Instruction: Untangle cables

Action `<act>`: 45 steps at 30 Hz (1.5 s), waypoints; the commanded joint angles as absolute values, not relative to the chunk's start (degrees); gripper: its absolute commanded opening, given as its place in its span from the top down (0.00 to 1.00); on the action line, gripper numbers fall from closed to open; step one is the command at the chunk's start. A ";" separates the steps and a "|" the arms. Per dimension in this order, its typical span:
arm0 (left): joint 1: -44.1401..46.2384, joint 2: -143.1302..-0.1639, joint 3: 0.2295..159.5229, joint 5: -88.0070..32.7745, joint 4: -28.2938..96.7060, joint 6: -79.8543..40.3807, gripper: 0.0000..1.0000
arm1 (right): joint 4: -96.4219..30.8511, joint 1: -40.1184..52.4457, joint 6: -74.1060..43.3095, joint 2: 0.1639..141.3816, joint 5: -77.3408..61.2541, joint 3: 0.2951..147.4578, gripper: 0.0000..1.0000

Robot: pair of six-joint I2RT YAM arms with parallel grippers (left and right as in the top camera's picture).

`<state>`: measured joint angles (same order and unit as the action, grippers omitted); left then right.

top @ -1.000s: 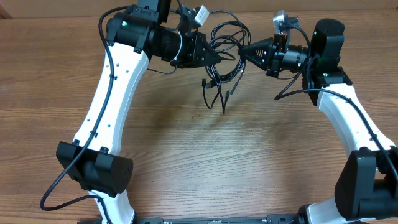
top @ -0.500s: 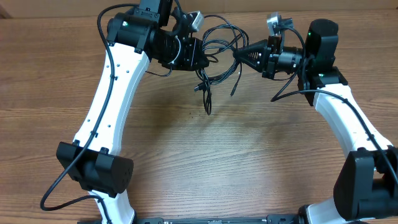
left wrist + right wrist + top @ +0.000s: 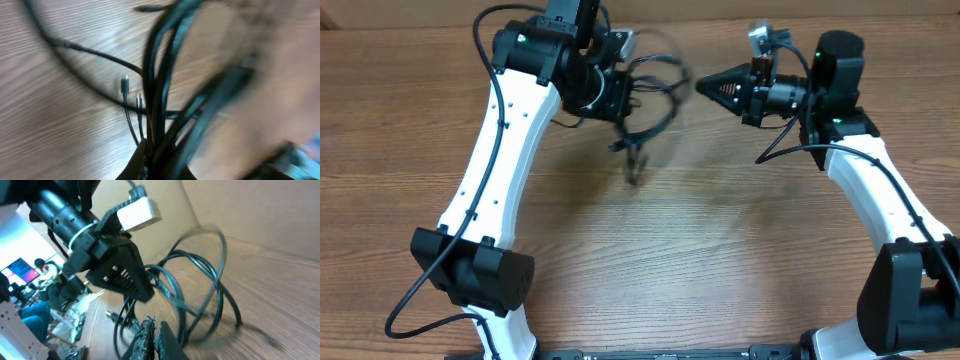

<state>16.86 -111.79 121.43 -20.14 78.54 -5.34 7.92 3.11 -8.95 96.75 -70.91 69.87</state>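
Observation:
The cables (image 3: 638,135) are a blurred bundle of thin black loops hanging above the wooden table (image 3: 650,260), with plug ends dangling below. My left gripper (image 3: 628,96) is shut on the bundle at the back centre-left. In the left wrist view the cables (image 3: 157,90) rise straight out of the gripper (image 3: 152,167), and silver-tipped plugs (image 3: 125,82) hang beside them. My right gripper (image 3: 701,86) is shut, points left and stands apart from the bundle. In the right wrist view the gripper (image 3: 156,330) holds nothing, and the cables (image 3: 218,277) loop beyond it under the left gripper (image 3: 131,280).
Both white arms reach in from bases at the front edge (image 3: 470,275) (image 3: 910,290). Thicker black arm wires run along each arm. People and screens (image 3: 25,280) show beyond the table in the right wrist view.
My left gripper has swung left and down with the cable bundle. The bundle has come away from the right gripper's tip, which has stayed nearly still.

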 commanded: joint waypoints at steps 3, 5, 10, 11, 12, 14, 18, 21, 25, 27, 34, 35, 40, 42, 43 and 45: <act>15.73 -112.20 121.86 -12.93 78.41 -3.77 0.95 | 8.12 2.17 -8.47 95.37 -70.11 70.85 0.96; 15.73 -112.20 121.86 -13.32 78.41 -3.81 0.96 | 7.99 2.17 -8.47 95.37 -70.08 70.85 0.96; 15.59 -112.20 121.86 -27.57 77.78 -3.05 0.95 | 4.43 2.17 -9.02 95.37 -65.95 70.85 0.92; 15.38 -112.20 121.86 -30.52 77.76 -2.57 0.95 | 3.05 2.17 -10.50 95.37 -63.20 70.85 0.88; 15.09 -112.20 121.86 -33.76 77.80 -2.24 0.95 | 1.65 2.11 -13.37 95.37 -59.77 70.85 0.83; 14.17 -112.20 121.86 -38.87 78.11 -2.24 0.95 | -0.21 1.83 -18.76 95.37 -55.51 70.85 0.80; 11.81 -112.20 121.86 -48.21 79.24 0.27 0.95 | -0.32 1.58 -29.63 95.37 -55.51 70.85 0.73; 10.02 -112.20 121.86 -52.71 79.26 3.60 0.95 | -0.10 1.61 -34.35 95.37 -60.23 70.85 0.70; 8.82 -112.20 121.86 -55.59 79.24 8.25 0.96 | 0.91 1.65 -34.79 95.37 -67.92 70.85 0.68; 8.51 -112.20 121.89 -57.25 79.22 10.52 0.96 | 1.83 1.67 -34.76 95.37 -71.05 70.85 0.66; 8.64 -112.20 121.86 -61.98 78.83 16.84 0.95 | 10.33 2.72 -34.74 95.37 -78.76 70.85 0.65; 8.71 -112.20 121.86 -62.00 78.78 17.21 0.95 | 12.62 2.96 -34.76 95.37 -79.90 70.85 0.65; 8.78 -112.20 121.86 -63.20 78.63 17.21 0.96 | 16.03 4.32 -34.74 95.37 -80.27 70.85 0.65; 9.17 -112.20 121.86 -63.31 78.61 17.21 0.96 | 17.17 4.89 -34.74 95.37 -80.27 70.85 0.66; 9.41 -112.20 121.86 -63.31 78.61 17.21 0.95 | 17.65 5.06 -34.76 95.37 -80.29 70.85 0.66; 9.91 -112.20 121.86 -63.31 78.59 17.21 0.95 | 18.57 5.48 -34.74 95.37 -80.29 70.85 0.66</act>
